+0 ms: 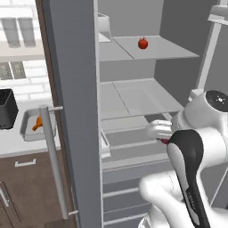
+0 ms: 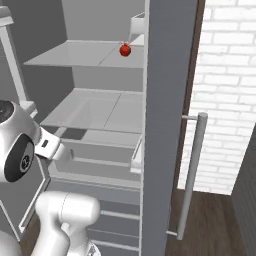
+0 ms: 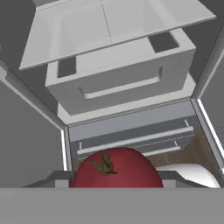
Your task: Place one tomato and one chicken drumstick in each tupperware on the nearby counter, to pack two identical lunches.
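So your gripper [image 3: 116, 186] is parked in front of the open fridge [image 1: 147, 89] with a tomato [image 3: 116, 168] sitting right between the jaws. In the hand view the red ball with its green stem lies at the bottom middle, the dark fingertips poking out on either side of it, so the jaws are partly open and clamped around that tomato. From the left base view you can just catch a sliver of red by the wrist, in front of the fridge's drawer [image 3: 122, 78].

There's a second tomato [image 1: 143, 43] up on the top shelf [image 1: 173, 51], toward the back and near the middle of it. Same one shows in the right base view at the shelf's right end, close to the door [image 2: 167, 125] edge.

The middle shelf [image 1: 133, 98] sits just above the drawer, which has two dark slots on top and a long handle groove on its front. Lower drawers with pale bars are below that.

Off to the left, the counter [image 1: 13, 142] carries a grey tray [image 1: 26, 133] right by the fridge door, with something orange [image 1: 38, 123] in it; can't tell what it is from here. A black appliance [image 1: 8, 108] stands at the picture's left edge, just beside the tray.
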Controlling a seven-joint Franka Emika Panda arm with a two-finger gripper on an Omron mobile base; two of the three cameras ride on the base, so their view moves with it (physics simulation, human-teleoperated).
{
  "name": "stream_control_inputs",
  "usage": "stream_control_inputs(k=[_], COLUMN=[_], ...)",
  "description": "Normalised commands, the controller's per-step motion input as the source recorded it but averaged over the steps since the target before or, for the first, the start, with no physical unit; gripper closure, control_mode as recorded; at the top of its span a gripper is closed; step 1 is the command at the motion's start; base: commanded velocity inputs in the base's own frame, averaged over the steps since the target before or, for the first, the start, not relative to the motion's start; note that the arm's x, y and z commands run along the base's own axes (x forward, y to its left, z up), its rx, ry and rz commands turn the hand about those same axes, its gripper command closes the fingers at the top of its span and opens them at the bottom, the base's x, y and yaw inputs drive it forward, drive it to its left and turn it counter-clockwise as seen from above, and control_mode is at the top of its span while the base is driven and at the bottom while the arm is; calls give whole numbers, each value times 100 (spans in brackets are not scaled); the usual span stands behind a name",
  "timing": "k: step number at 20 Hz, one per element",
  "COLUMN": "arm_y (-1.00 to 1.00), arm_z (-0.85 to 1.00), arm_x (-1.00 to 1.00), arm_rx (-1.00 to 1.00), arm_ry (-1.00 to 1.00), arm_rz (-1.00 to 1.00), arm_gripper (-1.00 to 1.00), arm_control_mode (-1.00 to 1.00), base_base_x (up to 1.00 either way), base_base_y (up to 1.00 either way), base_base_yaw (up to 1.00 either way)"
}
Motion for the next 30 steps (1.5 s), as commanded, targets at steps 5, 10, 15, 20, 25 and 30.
stream_control_inputs(k=[5, 10, 15, 20, 25, 30], arm_y=[0, 0, 0, 0, 0, 0], arm_z=[0, 0, 0, 0, 0, 0], arm_x=[0, 0, 0, 0, 0, 0], arm_rx=[0, 0, 0, 0, 0, 0], arm_ry=[0, 0, 0, 0, 0, 0], arm_rz=[0, 0, 0, 0, 0, 0], arm_gripper=[100, 100, 100, 100, 100, 100], arm_control_mode=[100, 100, 100, 100, 100, 100], base_base_x=[-100, -78, -49, -19, 0, 47], base_base_y=[-41, -33, -38, -5, 0, -8], base_base_yaw=[25, 44, 57, 69, 78, 78])
